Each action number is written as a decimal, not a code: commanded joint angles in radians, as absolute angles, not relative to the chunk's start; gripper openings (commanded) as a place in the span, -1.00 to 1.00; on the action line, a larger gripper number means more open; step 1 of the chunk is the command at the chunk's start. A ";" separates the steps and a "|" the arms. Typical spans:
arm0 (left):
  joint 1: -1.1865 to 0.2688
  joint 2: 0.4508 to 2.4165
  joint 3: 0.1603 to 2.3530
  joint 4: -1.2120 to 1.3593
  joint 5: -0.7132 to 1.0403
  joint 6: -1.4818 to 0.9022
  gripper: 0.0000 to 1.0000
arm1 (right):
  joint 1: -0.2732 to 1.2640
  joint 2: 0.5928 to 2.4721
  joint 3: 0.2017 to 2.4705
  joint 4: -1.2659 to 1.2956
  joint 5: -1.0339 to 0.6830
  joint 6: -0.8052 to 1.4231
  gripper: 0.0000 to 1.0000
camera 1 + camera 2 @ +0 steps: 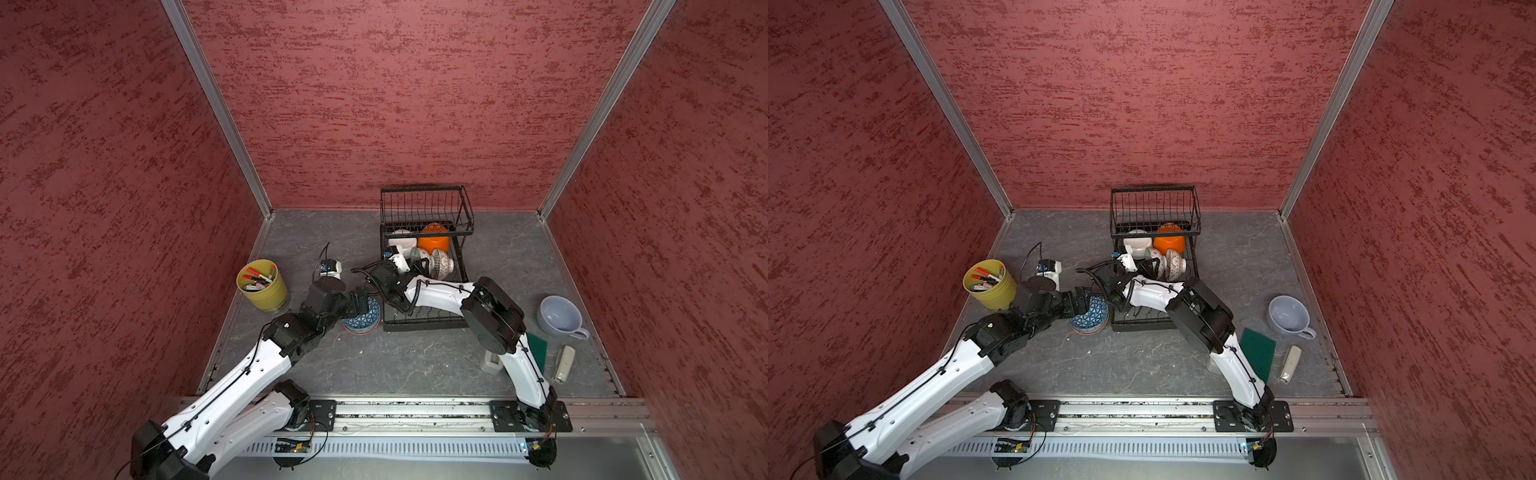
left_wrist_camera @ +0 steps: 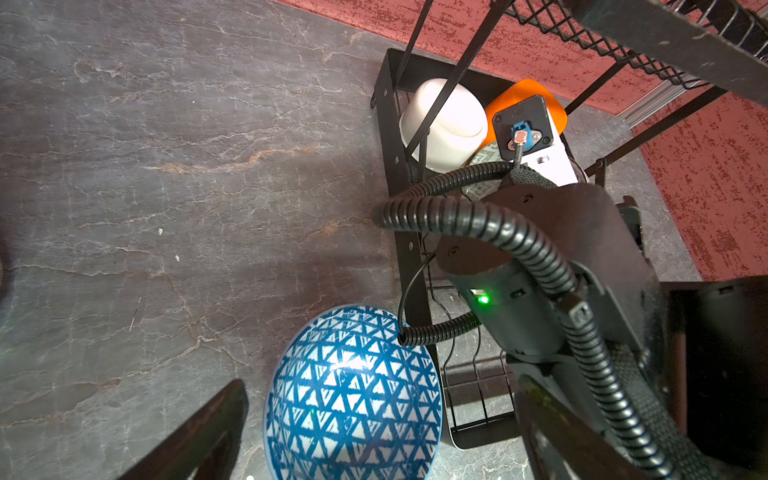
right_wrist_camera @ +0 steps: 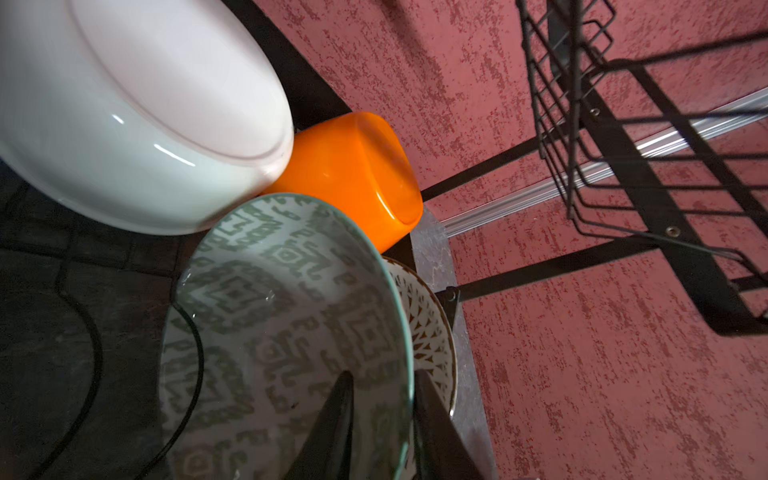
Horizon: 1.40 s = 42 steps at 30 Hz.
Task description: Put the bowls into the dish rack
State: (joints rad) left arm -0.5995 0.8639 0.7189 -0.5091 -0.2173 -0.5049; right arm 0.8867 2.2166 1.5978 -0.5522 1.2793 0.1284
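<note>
Reaches forward with the left arm, left gripper [image 1: 360,303] spread wide; folds the right arm at the elbow, right gripper [image 3: 382,386] parted (only narrowly).

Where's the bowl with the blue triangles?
In both top views the blue bowl sits on the table, left of the dish rack's near corner, under the open left tool.

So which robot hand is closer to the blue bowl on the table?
Left. The left gripper hovers right over the blue bowl, jaws wide open. The right gripper is farther off, inside the rack, straddling the green patterned bowl's rim.
</note>
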 commanded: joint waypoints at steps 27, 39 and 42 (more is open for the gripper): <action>-0.590 0.853 0.734 -0.544 -0.236 -0.509 0.99 | 0.875 2.123 1.591 -0.534 1.057 0.164 0.65; -0.587 0.879 0.767 -0.578 -0.250 -0.509 0.99 | 0.862 2.005 1.514 -0.490 0.878 0.204 0.80; -0.583 0.890 0.777 -0.598 -0.258 -0.513 0.99 | 0.858 1.959 1.475 -0.484 0.820 0.220 0.81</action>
